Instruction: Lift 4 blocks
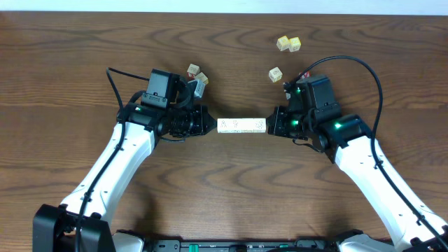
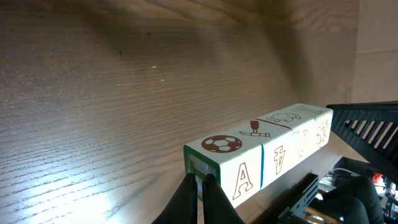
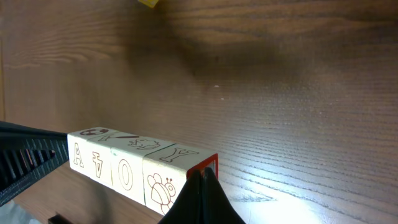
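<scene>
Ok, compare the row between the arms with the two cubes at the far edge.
The row of blocks is four cubes in a straight bar; the loose cubes are two, askew. The row looks whitish, the loose cubes yellowish. The row sits pressed between the left gripper and right gripper; the loose cubes lie free. Both are small cubes.

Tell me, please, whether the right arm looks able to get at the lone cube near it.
Probably yes: the lone cube lies close, nothing between. But the right tool is shut against the end of the row of blocks and would have to leave it first.
</scene>
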Robot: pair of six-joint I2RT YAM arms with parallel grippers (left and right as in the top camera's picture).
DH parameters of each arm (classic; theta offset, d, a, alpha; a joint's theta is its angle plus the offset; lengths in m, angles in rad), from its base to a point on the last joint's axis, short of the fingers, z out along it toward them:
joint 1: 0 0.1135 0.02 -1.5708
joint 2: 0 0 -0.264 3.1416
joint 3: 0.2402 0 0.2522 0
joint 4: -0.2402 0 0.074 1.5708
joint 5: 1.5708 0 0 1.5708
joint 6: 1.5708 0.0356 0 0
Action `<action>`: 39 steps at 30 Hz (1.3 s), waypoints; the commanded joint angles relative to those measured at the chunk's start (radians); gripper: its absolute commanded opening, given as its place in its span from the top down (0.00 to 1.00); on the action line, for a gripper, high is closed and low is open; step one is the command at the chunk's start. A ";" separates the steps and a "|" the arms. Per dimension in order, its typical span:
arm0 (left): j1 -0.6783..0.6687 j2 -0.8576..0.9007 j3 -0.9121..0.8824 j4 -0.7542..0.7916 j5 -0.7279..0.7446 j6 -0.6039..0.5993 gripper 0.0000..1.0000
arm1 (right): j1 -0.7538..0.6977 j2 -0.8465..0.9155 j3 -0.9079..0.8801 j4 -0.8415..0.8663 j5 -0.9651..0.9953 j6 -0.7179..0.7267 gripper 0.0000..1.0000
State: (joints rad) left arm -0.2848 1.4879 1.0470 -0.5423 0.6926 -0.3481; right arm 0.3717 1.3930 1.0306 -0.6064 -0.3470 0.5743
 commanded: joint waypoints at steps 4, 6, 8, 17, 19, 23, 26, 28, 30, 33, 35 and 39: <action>-0.029 -0.013 0.039 0.009 0.082 -0.014 0.93 | 0.036 -0.013 0.016 0.024 -0.113 0.017 0.99; -0.029 -0.013 0.039 0.009 0.083 -0.014 0.93 | 0.036 -0.013 0.016 0.026 -0.113 0.016 0.99; -0.029 -0.013 0.039 0.009 0.082 -0.014 0.93 | 0.036 -0.013 0.016 0.026 -0.113 0.016 0.99; -0.029 -0.013 0.039 0.009 0.083 -0.017 0.93 | 0.036 -0.013 0.016 0.027 -0.113 0.016 0.99; -0.029 -0.013 0.039 0.009 0.083 -0.017 0.93 | 0.036 -0.013 0.015 0.027 -0.113 0.016 0.99; -0.029 -0.013 0.039 0.009 0.083 -0.017 0.93 | 0.036 -0.013 0.015 0.027 -0.113 0.016 0.99; -0.029 -0.013 0.039 0.009 0.083 -0.017 0.93 | 0.036 -0.012 0.014 0.027 -0.113 0.016 0.99; -0.029 -0.013 0.039 0.009 0.082 -0.017 0.93 | 0.036 -0.012 0.014 0.027 -0.113 0.016 0.99; -0.029 -0.013 0.039 0.009 0.082 -0.017 0.93 | 0.036 -0.012 0.014 0.027 -0.113 0.017 0.99; -0.029 -0.013 0.039 0.009 0.083 -0.018 0.93 | 0.036 -0.008 0.014 0.027 -0.113 0.017 0.99; -0.029 -0.013 0.039 0.009 0.083 -0.018 0.93 | 0.036 -0.003 0.014 0.027 -0.113 0.017 0.99; -0.031 -0.013 0.039 0.009 0.082 -0.024 0.93 | 0.036 0.006 0.014 0.029 -0.114 0.024 0.99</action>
State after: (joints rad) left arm -0.2848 1.4879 1.0470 -0.5426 0.6926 -0.3641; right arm 0.3717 1.3930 1.0306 -0.5900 -0.3428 0.5766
